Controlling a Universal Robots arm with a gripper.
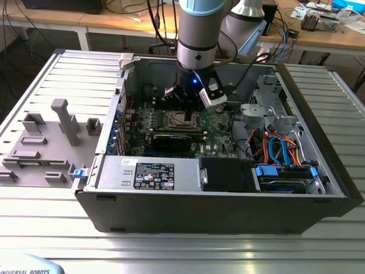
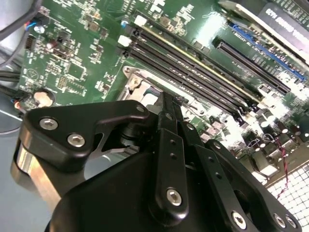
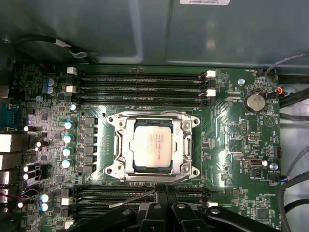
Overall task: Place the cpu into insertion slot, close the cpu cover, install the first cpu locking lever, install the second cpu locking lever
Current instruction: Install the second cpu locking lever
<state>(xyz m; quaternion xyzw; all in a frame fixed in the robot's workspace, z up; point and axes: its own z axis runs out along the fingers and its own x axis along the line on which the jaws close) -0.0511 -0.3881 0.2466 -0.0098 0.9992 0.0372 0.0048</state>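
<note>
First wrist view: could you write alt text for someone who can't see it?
A silver-grey cpu sits in the insertion slot at the centre of a green motherboard, with the cpu cover closed around it. Long black memory slots run alongside, and the black end effector hovers nearby.

- You've got a ribbed grey metal table up front.
- Behind it, wooden benches strewn with cables.
- Floor beneath looks dark, possibly carpet.
</note>
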